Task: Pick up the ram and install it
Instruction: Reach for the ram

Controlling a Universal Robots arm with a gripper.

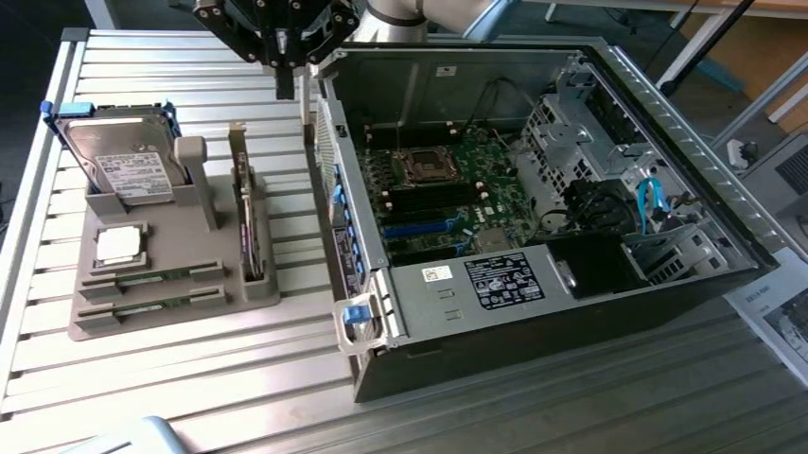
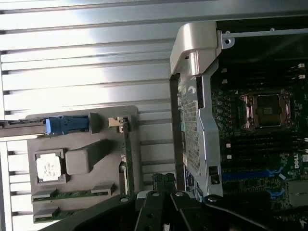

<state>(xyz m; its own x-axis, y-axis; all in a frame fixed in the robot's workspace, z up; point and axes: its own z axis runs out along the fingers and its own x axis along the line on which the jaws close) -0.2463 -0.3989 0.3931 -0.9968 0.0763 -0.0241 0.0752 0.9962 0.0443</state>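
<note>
Gripper: jaws closed together, nothing between them; it hangs fingers-down over the gap between the gray holder and the rear wall of the computer case, raised well above both; probably held high to clear the tall parts below.

Ram: not picked up; it lies flat on its long edge in a shallow groove at the front of the holder, just beside the processor chip; second ram stick in the parallel groove next to it; the grooves seem meant to keep each stick at a fixed spot with its top edge exposed for a pinch grip.

Same holder carries the expansion card upright on the side nearest the case, and the hard drive propped at the back; each part has its own seat, apart from the others.

Case lies on its side on the slatted table, panel off, so the motherboard faces up; socket open to view; the dark slots just beside it look like the memory slots, though whether any is filled cannot be told.
</note>
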